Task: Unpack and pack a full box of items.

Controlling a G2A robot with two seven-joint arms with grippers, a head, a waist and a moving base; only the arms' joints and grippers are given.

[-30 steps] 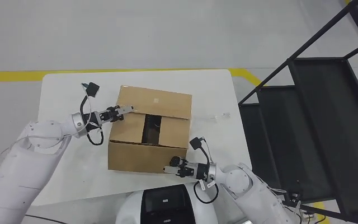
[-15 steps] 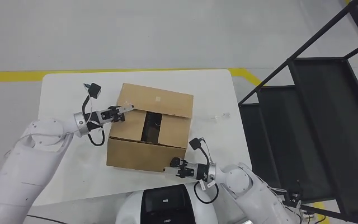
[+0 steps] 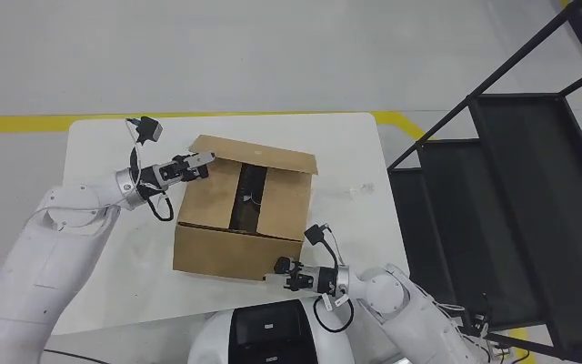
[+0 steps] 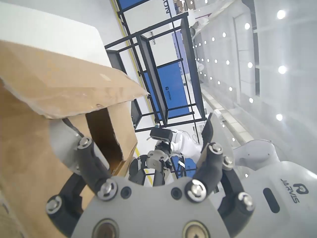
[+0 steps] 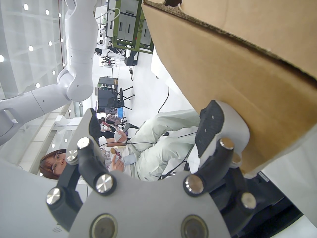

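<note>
A brown cardboard box [image 3: 218,205] stands in the middle of the white table [image 3: 109,273]. Its top flaps are parted, and dark items show through the gap [image 3: 247,200]. The far flap [image 3: 264,156] is tilted up. My left gripper [image 3: 202,161] is at the box's far left corner; in the left wrist view this gripper [image 4: 138,134] is open, with one finger [image 4: 71,130] under the raised flap [image 4: 69,87]. My right gripper [image 3: 275,272] is low at the box's near right corner, open, with one finger [image 5: 213,122] against the box wall [image 5: 235,50].
A black metal rack [image 3: 491,182] stands right of the table. A small clear object [image 3: 356,189] lies on the table right of the box. Bare tabletop lies left of and behind the box.
My left gripper has risen and moved toward the far side, tilting the far flap up. The gap on top has widened. The box has shifted slightly, while the right gripper stays at its corner.
</note>
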